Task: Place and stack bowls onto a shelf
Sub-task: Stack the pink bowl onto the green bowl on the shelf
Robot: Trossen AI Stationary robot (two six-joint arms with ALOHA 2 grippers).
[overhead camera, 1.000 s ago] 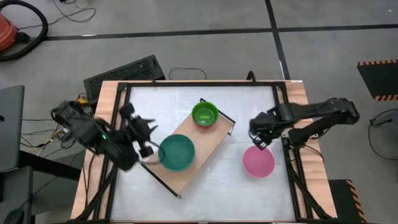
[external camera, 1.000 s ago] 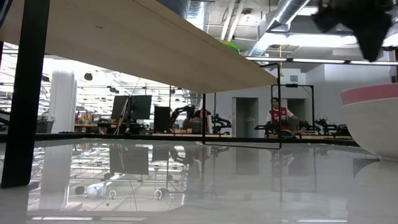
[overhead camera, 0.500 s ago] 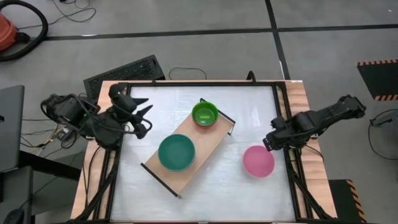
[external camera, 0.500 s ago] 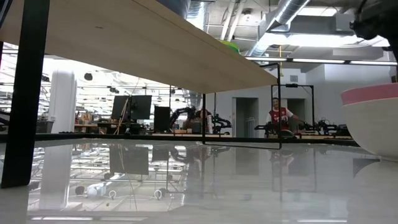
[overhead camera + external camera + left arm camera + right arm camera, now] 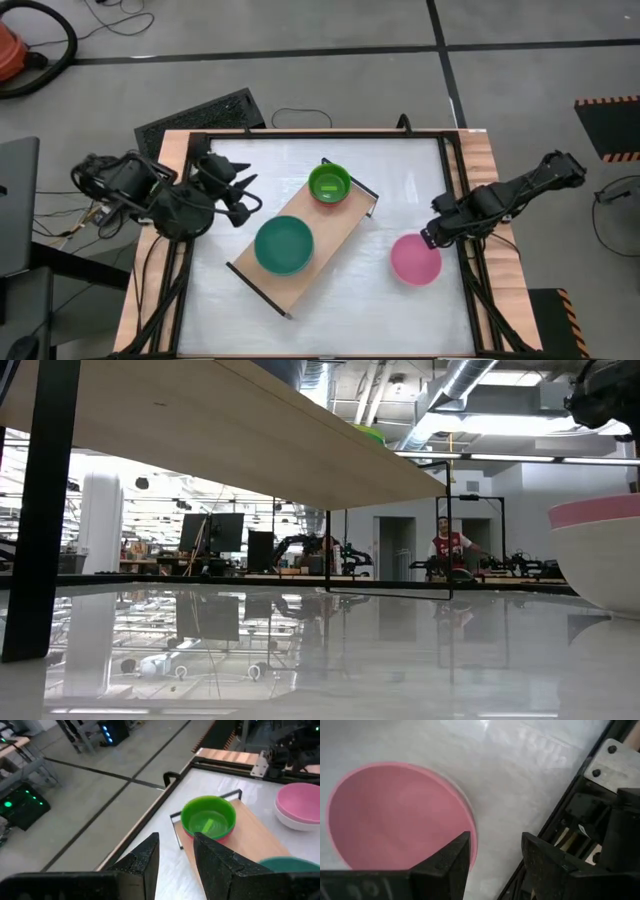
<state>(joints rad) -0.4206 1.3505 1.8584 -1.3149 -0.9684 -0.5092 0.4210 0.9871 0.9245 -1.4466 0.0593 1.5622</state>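
Note:
The light-wood shelf (image 5: 335,225) lies slantwise mid-table. On it stand a teal bowl (image 5: 284,245) and a lime green bowl (image 5: 329,184), which sits nested in a red bowl (image 5: 220,834). A pink bowl (image 5: 415,260) stands on the table to the shelf's right. My left gripper (image 5: 243,196) is open and empty, left of the shelf, its fingers pointing toward the green bowl (image 5: 207,817). My right gripper (image 5: 430,237) is open and empty, just beyond the pink bowl's (image 5: 395,815) far right rim.
A black frame (image 5: 320,133) runs round the white tabletop. In the low view the shelf's underside (image 5: 250,440) spans the top, its black leg (image 5: 40,510) at left, and the pink bowl (image 5: 600,550) at right. A person (image 5: 443,547) stands far off in the room.
My left gripper has drawn away from the teal bowl's left rim toward the table's far left, then edged back toward the shelf. The teal bowl stays on the shelf. My right gripper has pulled back toward the table's right edge, off the pink bowl's far rim.

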